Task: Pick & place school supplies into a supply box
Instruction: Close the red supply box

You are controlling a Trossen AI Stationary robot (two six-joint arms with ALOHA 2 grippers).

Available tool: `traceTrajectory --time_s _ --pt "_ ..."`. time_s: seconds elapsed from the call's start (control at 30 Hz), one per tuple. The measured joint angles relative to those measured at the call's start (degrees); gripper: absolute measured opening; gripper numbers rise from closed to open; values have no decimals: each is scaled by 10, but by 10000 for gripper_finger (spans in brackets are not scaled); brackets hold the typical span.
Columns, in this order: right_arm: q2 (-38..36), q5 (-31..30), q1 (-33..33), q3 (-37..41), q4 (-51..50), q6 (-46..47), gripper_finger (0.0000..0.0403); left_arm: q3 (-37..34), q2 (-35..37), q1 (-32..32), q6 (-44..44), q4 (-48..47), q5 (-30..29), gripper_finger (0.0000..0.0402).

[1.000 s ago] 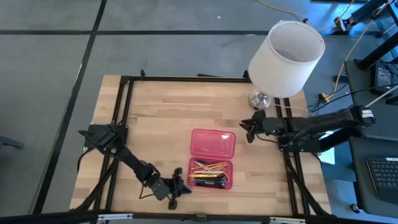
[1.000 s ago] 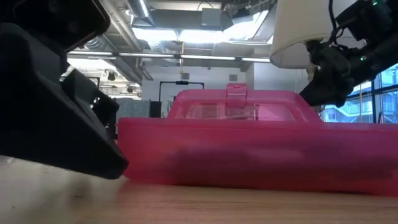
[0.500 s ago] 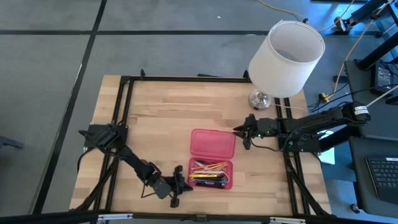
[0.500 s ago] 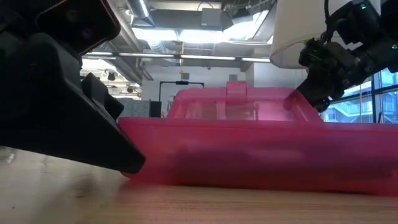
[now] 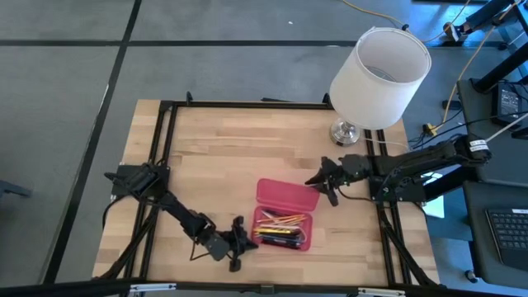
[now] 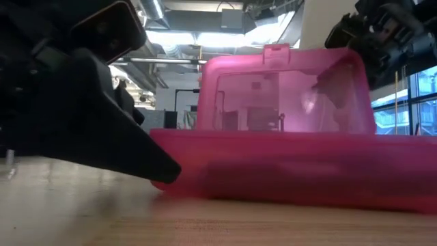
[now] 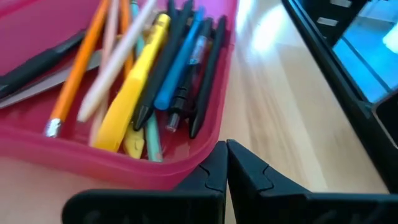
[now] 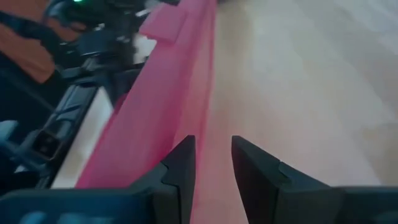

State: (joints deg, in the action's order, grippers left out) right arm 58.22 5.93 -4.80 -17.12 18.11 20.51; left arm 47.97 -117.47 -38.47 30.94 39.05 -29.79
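So you had one flat pink plastic supply box (image 5: 283, 219) on the wooden table (image 5: 214, 157), pens (image 7: 149, 74) inside; your left tool (image 5: 241, 242) pinched shut beside it, your right tool (image 5: 324, 183) parted narrowly at its raised lid (image 6: 287, 92).

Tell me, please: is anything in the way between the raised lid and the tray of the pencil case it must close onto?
Nothing visible blocks it. The lid stands raised with the right hand at its edge. The pens and pencils lie flat inside the tray. The left hand, shut, is against the tray's outer wall.
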Motion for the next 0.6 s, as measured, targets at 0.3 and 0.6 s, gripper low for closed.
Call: traceTrajectory --time_s 0.3,0.6 --pt "55 2 -72 -1 67 3 108 0 0 12 0 2 -7 2" --pt "149 2 -125 -1 193 4 108 0 0 12 9 2 -18 2"
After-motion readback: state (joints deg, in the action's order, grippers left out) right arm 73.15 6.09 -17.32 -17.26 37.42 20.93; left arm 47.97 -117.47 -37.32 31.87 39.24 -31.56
